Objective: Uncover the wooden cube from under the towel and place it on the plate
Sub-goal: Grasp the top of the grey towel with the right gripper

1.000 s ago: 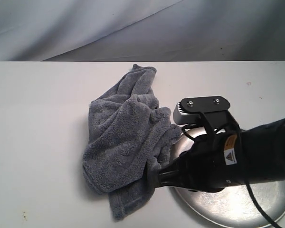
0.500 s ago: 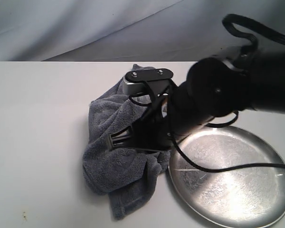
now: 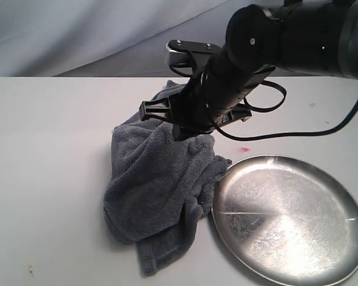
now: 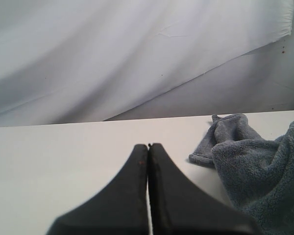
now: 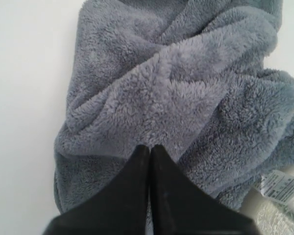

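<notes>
The dark grey-blue towel point(image 3: 155, 185) lies crumpled on the white table, its right edge touching the silver plate point(image 3: 289, 217), which holds nothing. The wooden cube is hidden. My right gripper point(image 3: 146, 111) hovers over the far part of the towel, reaching in from the right. In the right wrist view its jaws point(image 5: 150, 147) are shut with nothing between them, just above the fleece point(image 5: 186, 83). My left gripper point(image 4: 148, 145) is shut and empty over bare table, with the towel point(image 4: 255, 166) off to one side. It does not show in the exterior view.
A white care label point(image 5: 281, 186) sticks out of the towel near the plate. A small red mark point(image 3: 244, 149) sits on the table behind the plate. A pale draped backdrop point(image 3: 107, 36) closes off the table's far edge.
The right arm lifted away from the plate's left rim and swung up and back over the towel's far part, uncovering the whole plate. The towel has barely shifted.
</notes>
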